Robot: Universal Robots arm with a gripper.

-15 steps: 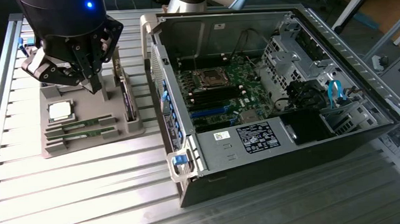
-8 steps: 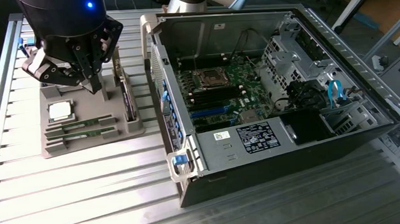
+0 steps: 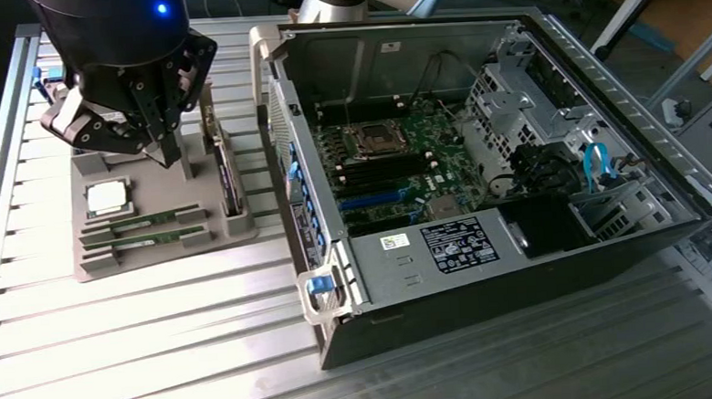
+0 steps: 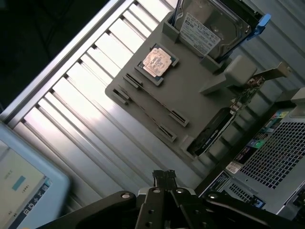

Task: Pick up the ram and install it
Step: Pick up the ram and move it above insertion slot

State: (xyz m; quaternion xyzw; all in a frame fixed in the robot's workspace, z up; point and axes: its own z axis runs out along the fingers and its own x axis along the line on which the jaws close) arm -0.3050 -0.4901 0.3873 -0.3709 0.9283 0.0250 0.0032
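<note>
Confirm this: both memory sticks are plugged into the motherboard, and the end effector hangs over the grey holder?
No. The exterior view shows both memory sticks lying in the grey holder, not in the motherboard. The end effector does hang over that holder.

The table [image 3: 154, 311] is ribbed bare metal, shiny with glare. The tray [image 3: 166, 193] is matt grey plastic. The ram [image 3: 146, 220] is green circuit board, the processor [image 3: 107, 196] smooth silvery metal, the computer case [image 3: 384, 271] dull grey sheet metal.

The gripper [image 3: 165, 162] covers the grey holder's [image 3: 115, 262] far end; a blurred screen [image 4: 21, 183] runs off the picture's edge, its text unreadable.
</note>
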